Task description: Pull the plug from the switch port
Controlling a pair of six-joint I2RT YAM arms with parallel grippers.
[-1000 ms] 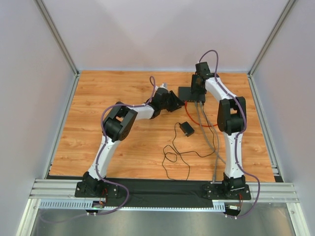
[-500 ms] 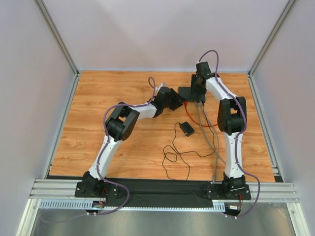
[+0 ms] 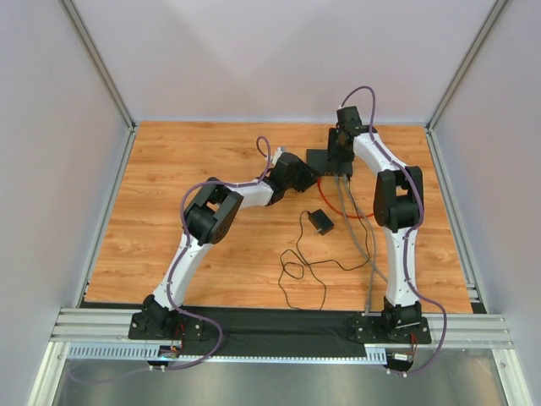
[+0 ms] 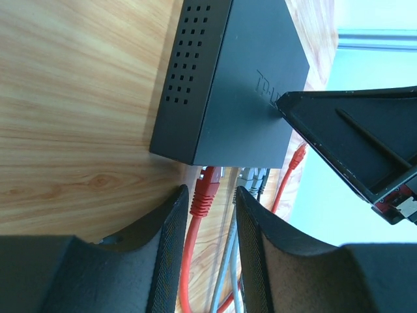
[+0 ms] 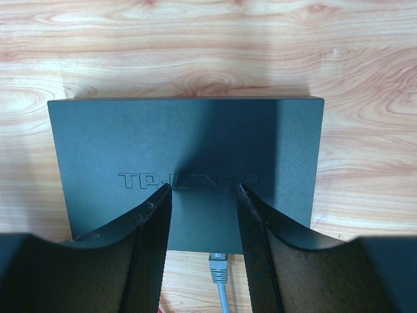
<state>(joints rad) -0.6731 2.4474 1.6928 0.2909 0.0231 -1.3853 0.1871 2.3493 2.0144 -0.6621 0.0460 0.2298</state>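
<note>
Red plug [image 4: 206, 190] — long axis near-to-far — points away into the switch [image 4: 241, 78].

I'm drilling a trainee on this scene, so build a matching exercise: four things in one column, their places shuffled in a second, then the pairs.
Things:
1. red plug
2. switch
3. adapter
4. right gripper

Places:
A. loose on the table, nearer the arm bases than the switch
B. fingertips on the switch's top
C. in a port, between the open fingers of the left gripper
D. flat on the table's far part, vent holes in its side

Pairs: 1-C, 2-D, 3-A, 4-B
</note>
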